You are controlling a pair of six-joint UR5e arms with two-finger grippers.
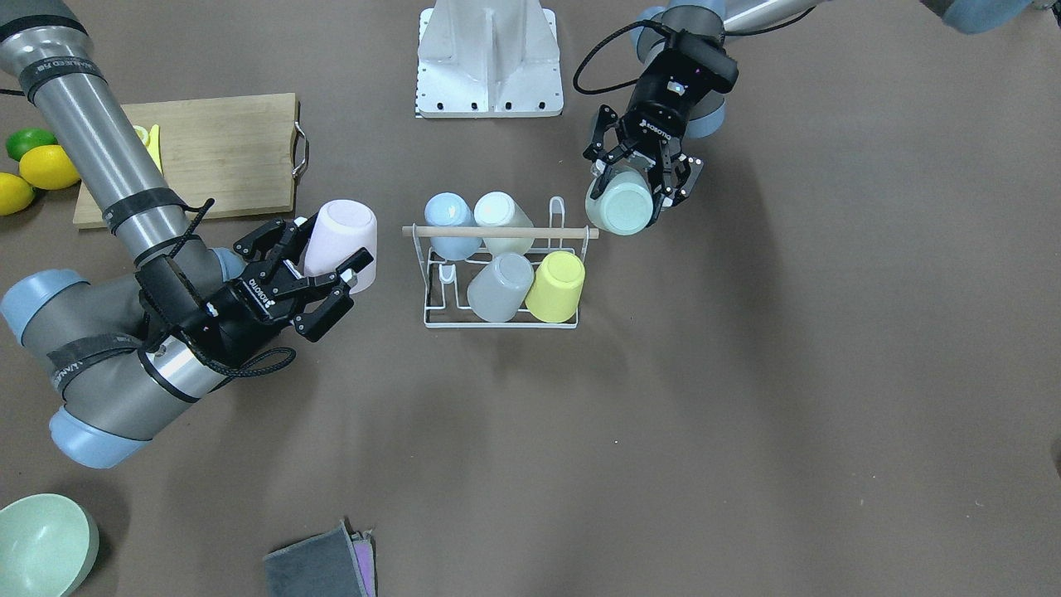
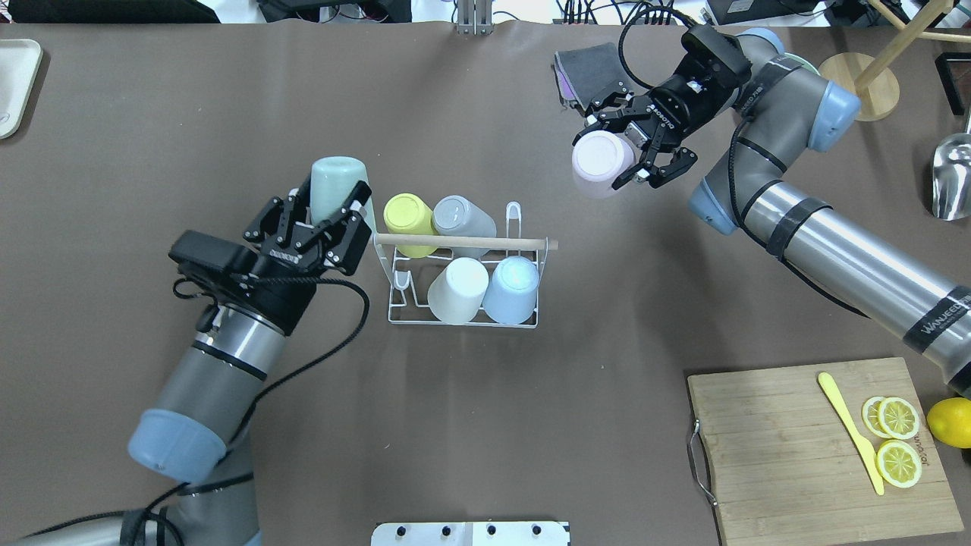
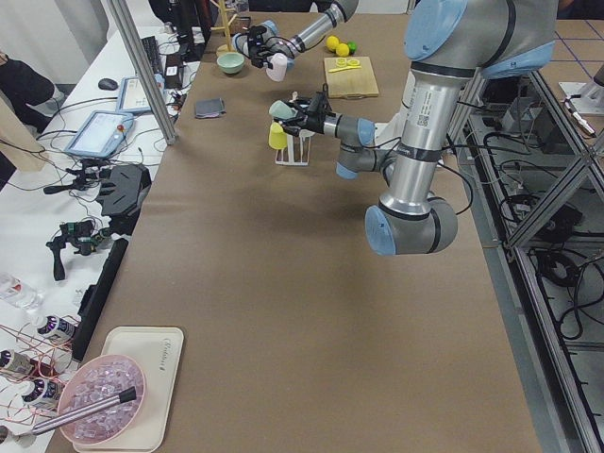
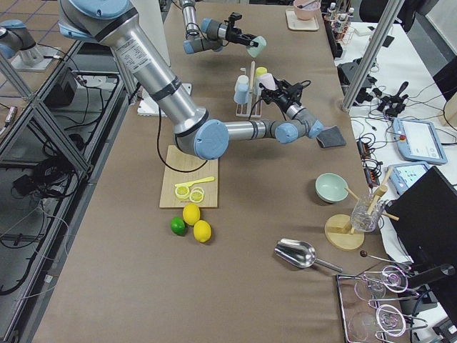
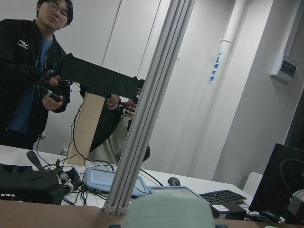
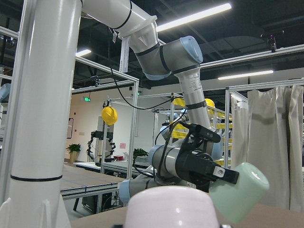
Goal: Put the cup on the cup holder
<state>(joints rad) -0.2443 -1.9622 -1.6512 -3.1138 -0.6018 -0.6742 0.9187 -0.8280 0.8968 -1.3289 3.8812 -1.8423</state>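
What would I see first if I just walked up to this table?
Two robot arms, each holding a cup in the air: the left gripper has a green cup right beside the cup holder, and the right gripper holds a pink cup farther off on the other side. The cup holder, mid-table, already carries a yellow cup, grey cup, white cup and blue cup.

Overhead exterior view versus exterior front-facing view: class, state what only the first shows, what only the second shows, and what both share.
Only overhead: lemon slices on the cutting board and a metal scoop. Only front-facing: a green bowl and a lime. Both: the cup holder bearing four cups, the left claw gripping a mint cup, the right claw gripping a pink cup.
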